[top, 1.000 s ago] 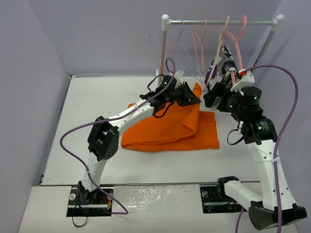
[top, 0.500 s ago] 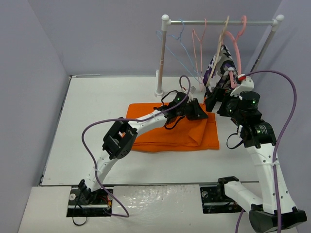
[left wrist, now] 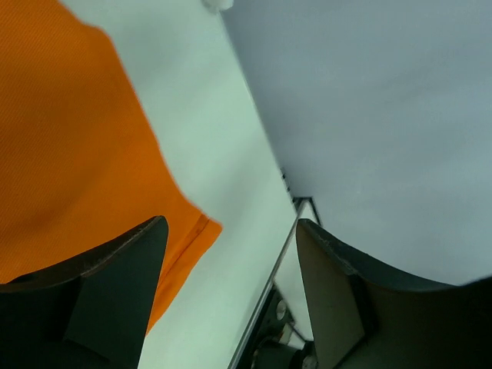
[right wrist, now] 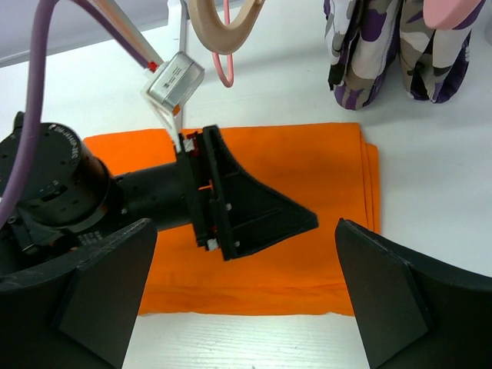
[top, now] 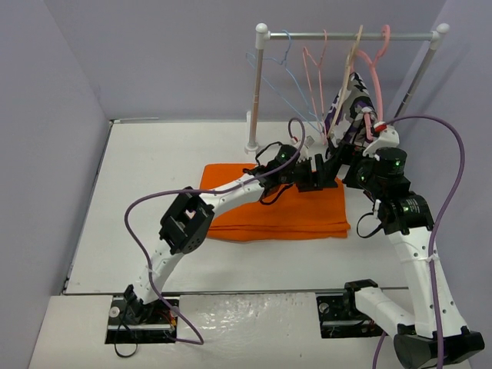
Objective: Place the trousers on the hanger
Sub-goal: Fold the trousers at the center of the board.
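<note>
The trousers (top: 277,215) lie folded into a flat orange rectangle in the middle of the table (top: 154,169), not on anything yet. They look light, soft and floppy, the sort of cloth that sags and slides the moment one edge lifts. My guess is the best hold is a layered folded edge, such as the one at 3 o'clock, pinched through all its layers so they do not peel apart; the wrist view shows stacked edges on that side (right wrist: 367,184).

The hanger (top: 280,77), thin pale-blue wire, hangs from the rail (top: 350,34) at about 12 o'clock from the cloth, well apart from it. It looks springy and likely to swing if nudged.

The left gripper (top: 327,173) hovers well above the 1 o'clock corner of the trousers, its fingers (left wrist: 115,292) spread wide with nothing between them. The right gripper (right wrist: 246,307) looks down on the cloth from 2 o'clock, its fingers also wide apart and empty.

Along the rail toward 1 o'clock hang pink hangers (top: 315,69), a beige hanger (top: 350,61) and a purple, white and black patterned garment (top: 352,100), crowding the right arm. The table is smooth and white, so the cloth may slip on it, and plain lilac-grey walls close in the space
</note>
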